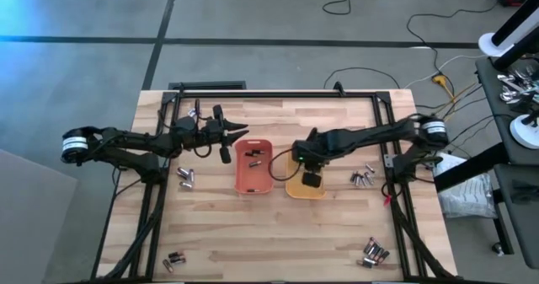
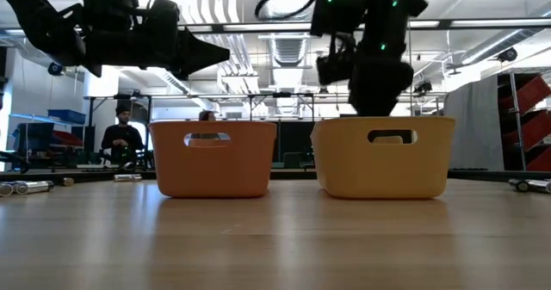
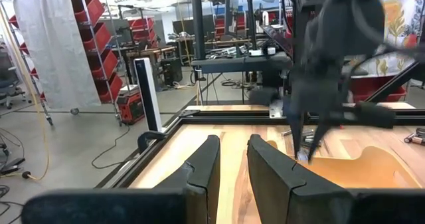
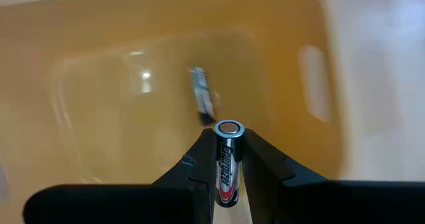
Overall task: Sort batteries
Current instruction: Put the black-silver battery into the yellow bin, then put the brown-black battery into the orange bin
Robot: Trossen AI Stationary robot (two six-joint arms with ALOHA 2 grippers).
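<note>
Glossy yellow tray (image 4: 119,117) beneath right gripper (image 4: 227,159) pinching cylindrical battery (image 4: 227,164).

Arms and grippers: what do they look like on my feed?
Both are dark, jointed arms with white bands near their bases. The left gripper has two tapered black fingers. The right gripper has matching black fingers; green lights glow on its wrist, where a black cable loops.

The right pincer (image 1: 311,181) points down at frame centre, fingers clamped, while the left pincer (image 1: 226,141), centre-left, hangs level, apparently slightly parted.
</note>
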